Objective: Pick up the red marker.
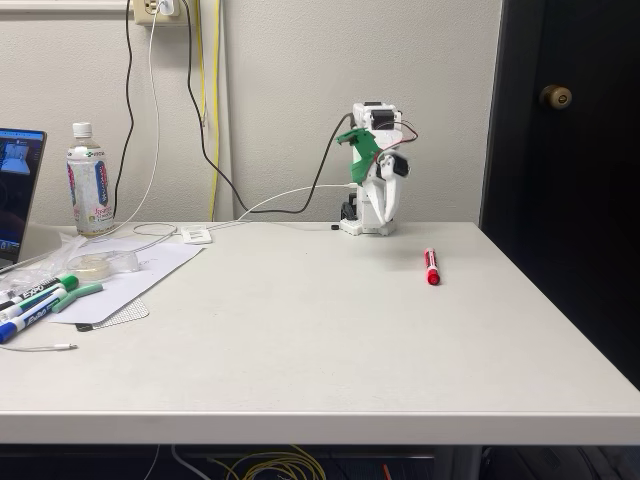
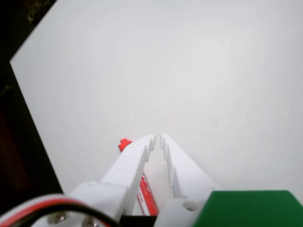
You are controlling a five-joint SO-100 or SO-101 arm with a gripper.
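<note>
The red marker (image 1: 431, 267) lies on the white table (image 1: 320, 340), right of centre, its length running toward the camera. The arm sits folded at the table's back edge, and its gripper (image 1: 384, 206) points down, well behind and left of the marker. In the wrist view the white fingers (image 2: 134, 158) of the gripper (image 2: 157, 138) stand almost together with nothing between them. The marker (image 2: 147, 198) lies on the table below and behind the left finger, with its red end (image 2: 124, 144) peeking out beside it.
Green-capped and blue-capped markers (image 1: 38, 298) lie on papers at the table's left edge, beside a tape roll (image 1: 98, 264), a drink bottle (image 1: 88, 182) and a laptop (image 1: 18, 190). Cables (image 1: 205, 130) hang down the back wall. A dark door (image 1: 565, 110) stands to the right.
</note>
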